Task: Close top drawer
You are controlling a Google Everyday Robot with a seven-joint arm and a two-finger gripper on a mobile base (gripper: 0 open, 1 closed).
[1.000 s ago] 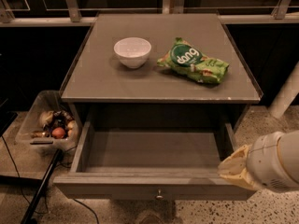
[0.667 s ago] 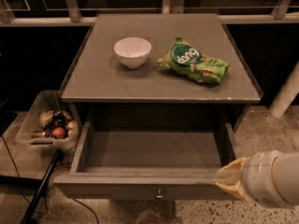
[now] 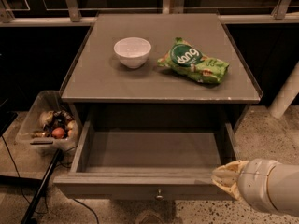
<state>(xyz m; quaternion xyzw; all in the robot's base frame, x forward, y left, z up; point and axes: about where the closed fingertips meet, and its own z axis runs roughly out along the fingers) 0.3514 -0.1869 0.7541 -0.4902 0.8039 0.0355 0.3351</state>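
The top drawer (image 3: 154,149) of the grey cabinet stands pulled fully open, its plain grey inside bare. Its flat front panel (image 3: 117,186) runs along the bottom of the camera view with a small round metal knob (image 3: 160,194) at its centre. My gripper (image 3: 229,177) comes in from the lower right on a thick white arm (image 3: 273,185). Its tan tip sits at the right end of the drawer front, close to or touching the panel's top edge.
On the cabinet top (image 3: 93,80) stand a white bowl (image 3: 132,52) and a green snack bag (image 3: 193,61). A clear bin of small items (image 3: 49,124) sits on the floor at the left. A black pole and cable (image 3: 39,190) lie at the lower left. A white post (image 3: 286,94) stands at the right.
My gripper and arm have moved down and left along the drawer's right front corner, toward the front panel. The drawer has not visibly moved.
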